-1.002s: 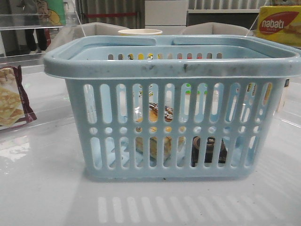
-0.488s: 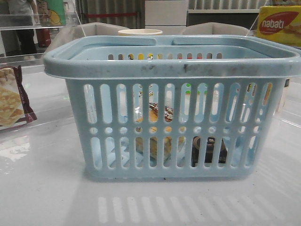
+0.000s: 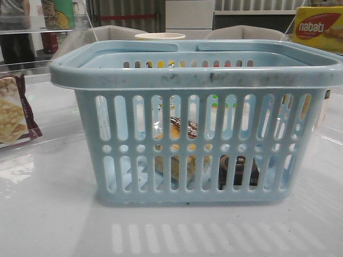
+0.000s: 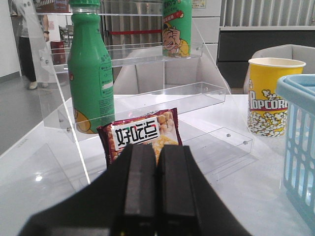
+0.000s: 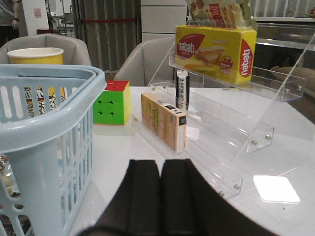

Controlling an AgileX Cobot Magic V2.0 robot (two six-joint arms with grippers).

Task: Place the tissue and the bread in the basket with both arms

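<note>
From the front, the pale blue basket (image 3: pixel 195 123) fills the view on the white table (image 3: pixel 48 214). Through its slots the bread (image 3: pixel 179 160) lies on the floor in its clear wrapper, and the dark tissue pack (image 3: pixel 238 171) sits just beside it, toward the robot's right. Neither arm appears here.

The left wrist view shows the left gripper (image 4: pixel 156 184) with fingers pressed together, holding nothing. Beyond it stands a maroon cracker packet (image 4: pixel 140 135), then a green bottle (image 4: pixel 91 73) and a popcorn cup (image 4: pixel 268 96).

The right gripper (image 5: pixel 160 189) is likewise closed and empty. Past it are a tan box (image 5: pixel 164 120), a puzzle cube (image 5: pixel 112 102) and a yellow nabati box (image 5: pixel 214 46).

Nothing in the basket has shifted over the last second.
</note>
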